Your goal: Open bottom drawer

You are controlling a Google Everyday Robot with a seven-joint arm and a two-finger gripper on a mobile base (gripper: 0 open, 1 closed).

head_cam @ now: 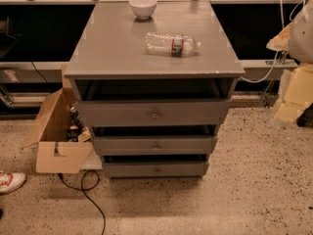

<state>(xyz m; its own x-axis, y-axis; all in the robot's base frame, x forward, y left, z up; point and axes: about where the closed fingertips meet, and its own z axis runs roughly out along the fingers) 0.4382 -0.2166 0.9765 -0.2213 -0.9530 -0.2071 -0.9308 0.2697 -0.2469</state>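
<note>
A grey cabinet [122,48] with three drawers stands in the middle of the camera view. The bottom drawer [127,170] is the lowest and smallest front, with a tiny round metal knob [156,170]. It sits back under the mid-sized drawer [122,145] and the widest top drawer [117,113]. My gripper [289,106] is at the right edge of the view, out of focus, well to the right of the cabinet and above the level of the bottom drawer. It touches nothing.
A white bowl [143,6] and a lying plastic water bottle [172,44] are on the cabinet top. An open cardboard box [56,146] stands against the cabinet's left side. A black cable [90,192] lies on the speckled floor, and a shoe [10,181] is at the lower left.
</note>
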